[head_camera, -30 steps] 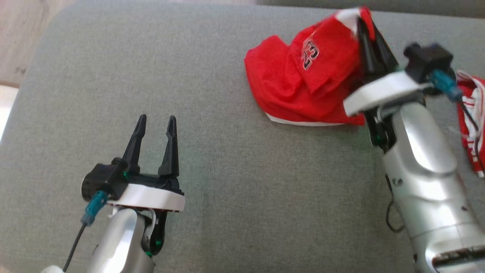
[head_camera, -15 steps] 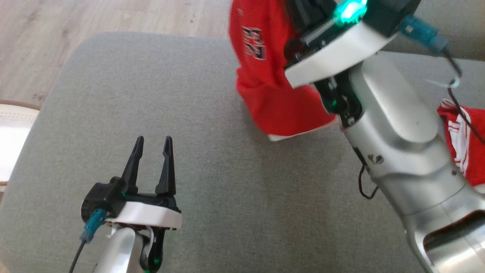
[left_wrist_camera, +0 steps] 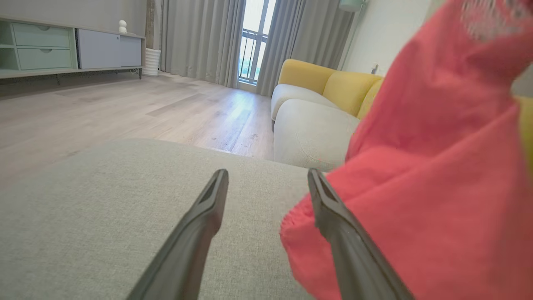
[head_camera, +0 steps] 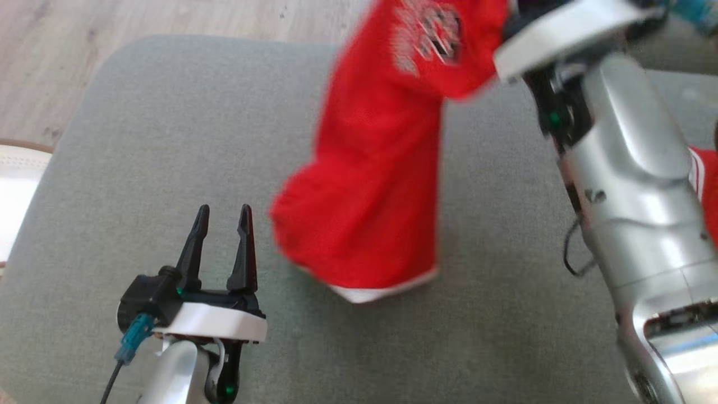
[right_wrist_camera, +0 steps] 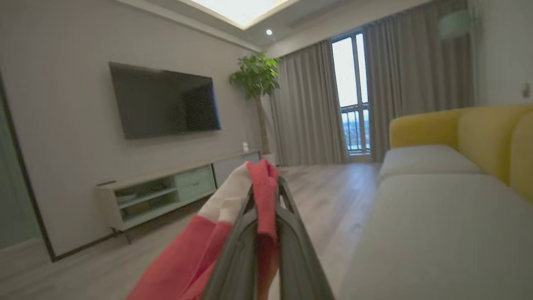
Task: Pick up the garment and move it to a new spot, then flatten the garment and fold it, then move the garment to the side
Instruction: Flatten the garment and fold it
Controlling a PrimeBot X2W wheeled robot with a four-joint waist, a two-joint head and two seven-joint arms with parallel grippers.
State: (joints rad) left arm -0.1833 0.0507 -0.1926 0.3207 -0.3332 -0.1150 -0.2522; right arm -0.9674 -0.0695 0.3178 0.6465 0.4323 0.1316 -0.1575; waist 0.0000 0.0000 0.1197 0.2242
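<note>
Grey fabric cushion [head_camera: 140,140] lies under your right gripper [right_wrist_camera: 264,187], clamped on the red jersey garment [head_camera: 370,196] hanging over it; left gripper [head_camera: 223,216] spread, empty. Placing, flattening, folding remain.

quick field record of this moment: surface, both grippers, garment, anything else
surface: grey cushion
right gripper: shut on an edge of the garment
left gripper: open, empty, beside the hanging cloth
garment: red, number print, hanging from the right gripper, white hem low over the grey cushion
other: second red cloth at the right edge
</note>
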